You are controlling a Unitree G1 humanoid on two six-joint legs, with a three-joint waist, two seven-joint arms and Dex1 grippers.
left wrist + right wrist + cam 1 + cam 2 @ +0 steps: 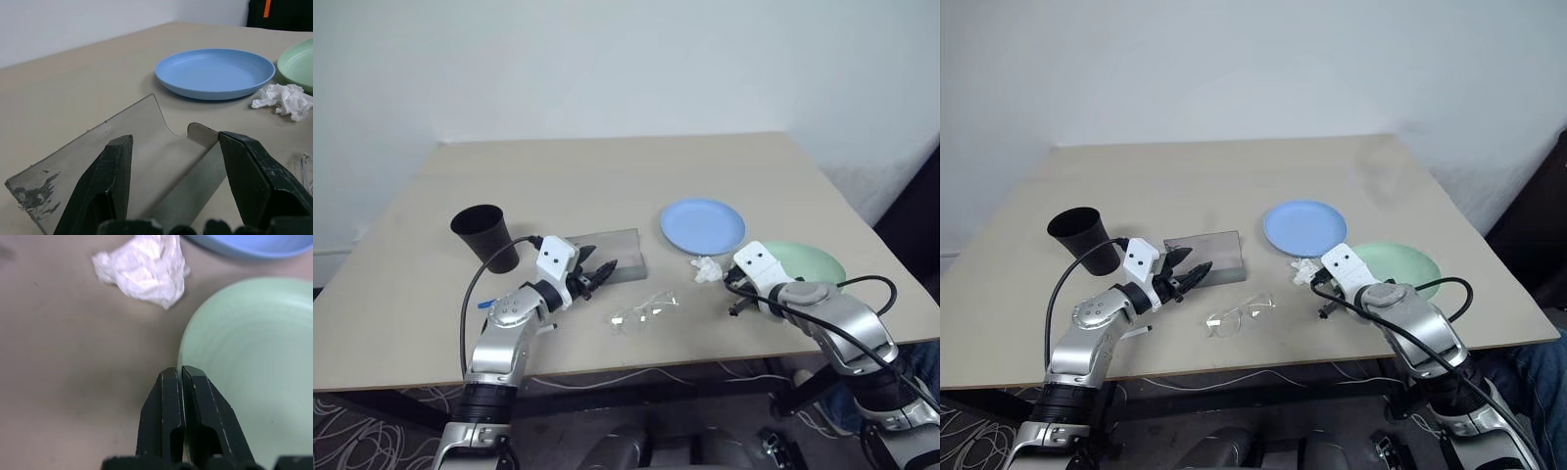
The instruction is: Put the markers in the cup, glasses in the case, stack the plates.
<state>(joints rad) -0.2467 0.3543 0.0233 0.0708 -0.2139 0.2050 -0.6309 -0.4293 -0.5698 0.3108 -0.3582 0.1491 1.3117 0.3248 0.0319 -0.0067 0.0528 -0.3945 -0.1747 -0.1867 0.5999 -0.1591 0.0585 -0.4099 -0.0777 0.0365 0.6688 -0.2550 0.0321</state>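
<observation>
The black cup [487,235] stands upright at the left of the table. To its right lies the grey case [612,253], with my left gripper [598,273] open at its near edge. The fingers [110,181] stand apart in front of it. The clear glasses [644,311] lie on the table in front of the case. The blue plate [703,225] and the green plate [808,262] sit side by side at the right. My right gripper [180,373] is shut on the green plate's near rim [182,352]. A marker's blue cap [484,304] peeks out beside my left arm.
A crumpled white wad [707,269] lies in front of the blue plate, just left of my right gripper. The tan table [607,176] stretches bare toward the white wall. Its front edge runs just under both arms. Cables lie on the floor below.
</observation>
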